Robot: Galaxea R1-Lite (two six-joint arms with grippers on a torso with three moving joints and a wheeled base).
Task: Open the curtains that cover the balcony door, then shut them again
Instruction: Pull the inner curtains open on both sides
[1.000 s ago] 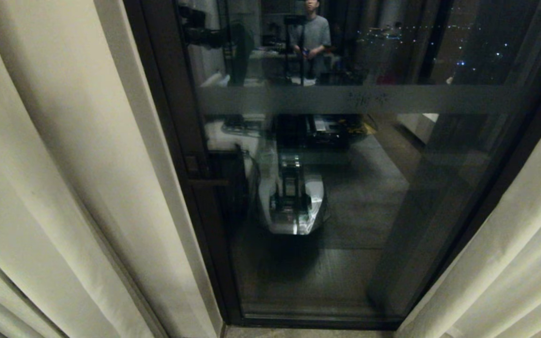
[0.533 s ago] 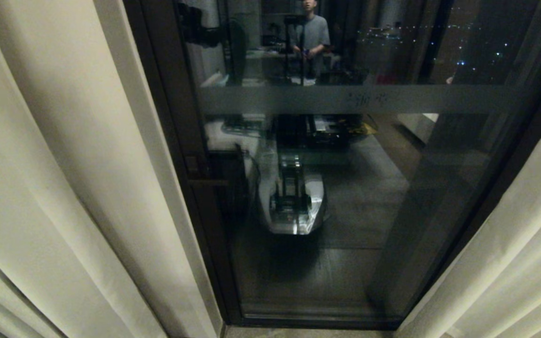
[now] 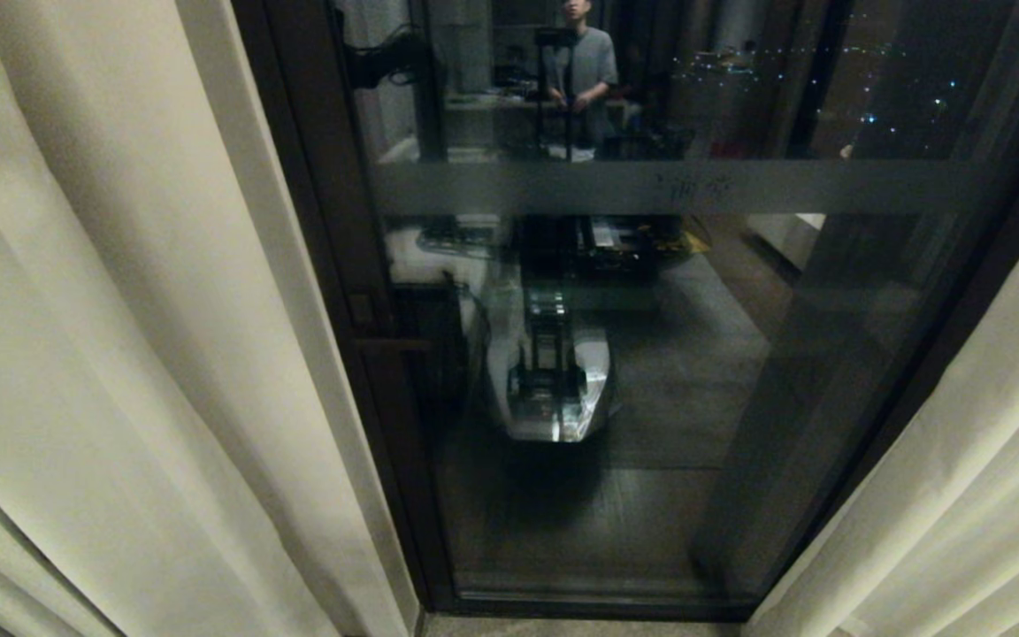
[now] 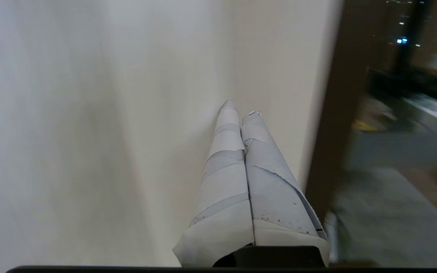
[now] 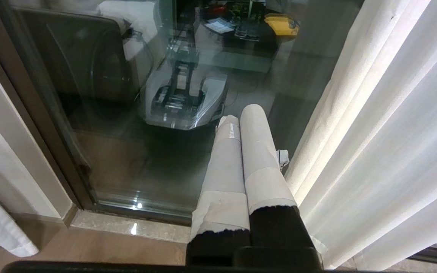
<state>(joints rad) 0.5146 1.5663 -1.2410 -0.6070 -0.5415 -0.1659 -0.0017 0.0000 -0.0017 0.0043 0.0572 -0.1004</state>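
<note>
Fingers pressed together and empty, the left gripper (image 4: pixel 239 108) points at the bare wall, just left of the balcony door (image 3: pixel 651 354).

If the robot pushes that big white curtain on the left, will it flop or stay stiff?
Probably flop: the left curtain hangs in long soft folds. It likely swings back, hanging free down to the floor. It looks thick, so maybe heavyish to drag.

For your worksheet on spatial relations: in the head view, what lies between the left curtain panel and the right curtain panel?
The balcony door fills that stretch in the head view: dark frame and reflective glass between the left curtain and the right curtain.
</note>
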